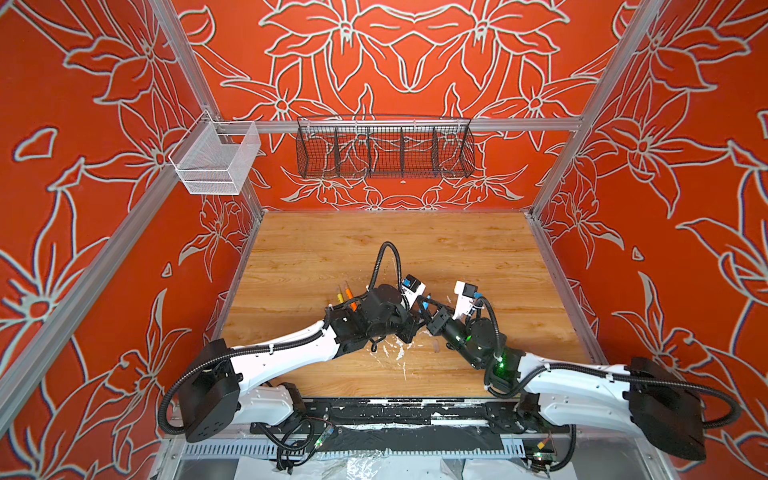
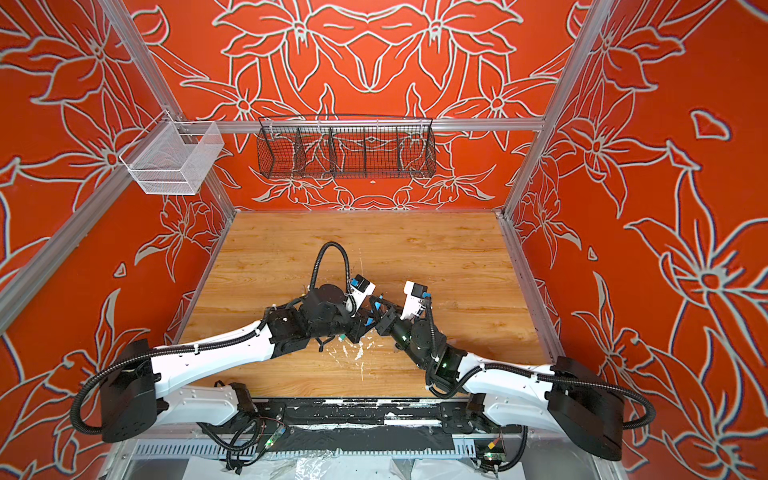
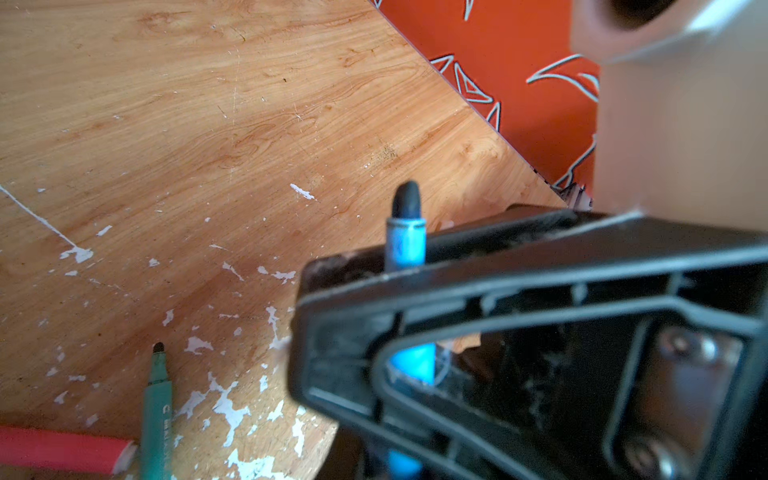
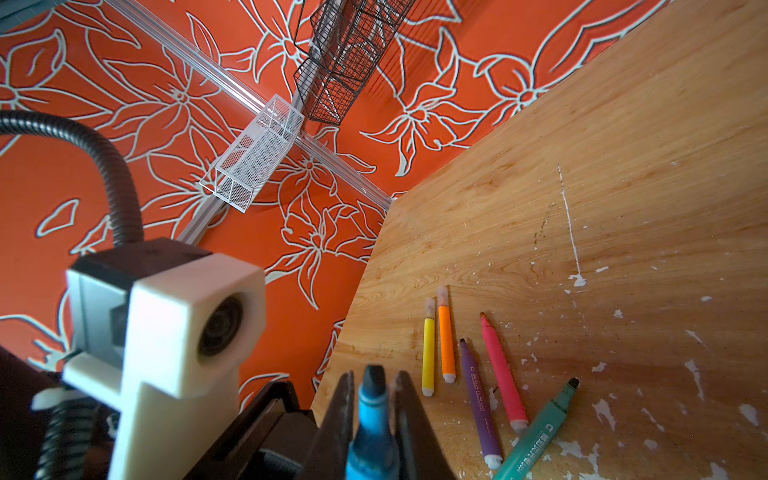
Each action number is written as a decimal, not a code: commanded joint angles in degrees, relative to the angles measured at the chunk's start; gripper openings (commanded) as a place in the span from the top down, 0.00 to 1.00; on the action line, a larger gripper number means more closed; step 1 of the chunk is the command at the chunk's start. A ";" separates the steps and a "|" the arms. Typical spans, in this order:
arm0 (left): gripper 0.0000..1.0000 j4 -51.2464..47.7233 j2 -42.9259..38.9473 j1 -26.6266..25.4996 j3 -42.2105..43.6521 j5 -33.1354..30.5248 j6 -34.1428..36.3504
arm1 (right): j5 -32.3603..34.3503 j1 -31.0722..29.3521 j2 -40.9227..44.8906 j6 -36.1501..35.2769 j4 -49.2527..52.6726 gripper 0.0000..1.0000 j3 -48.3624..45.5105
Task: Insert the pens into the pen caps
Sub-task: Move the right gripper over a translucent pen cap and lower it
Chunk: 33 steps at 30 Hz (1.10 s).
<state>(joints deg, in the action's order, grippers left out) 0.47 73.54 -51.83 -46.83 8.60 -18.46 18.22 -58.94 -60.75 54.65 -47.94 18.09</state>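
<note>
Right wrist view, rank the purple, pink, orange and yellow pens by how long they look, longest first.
1. purple pen, nearest the camera, so unsure.
2. pink pen, close behind.
3. orange pen and yellow pen look alike; no ranking between them.

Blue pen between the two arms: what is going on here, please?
The left end effector is shut on the blue pen and the right end effector is letting go of it; its dark tip is bare. The yellow pen and orange pen wear clear caps; the purple pen, pink pen and green pen lie uncapped on the table.
</note>
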 commanded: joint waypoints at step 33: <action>1.00 -6.10 0.67 6.75 0.52 -14.22 -9.87 | -1.98 -0.30 -8.45 -11.71 75.95 0.46 21.99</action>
<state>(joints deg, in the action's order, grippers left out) -5.13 74.32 -45.06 -45.95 -4.75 -27.55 18.55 -58.98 -66.87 43.77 25.87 37.26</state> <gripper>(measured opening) 0.146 0.545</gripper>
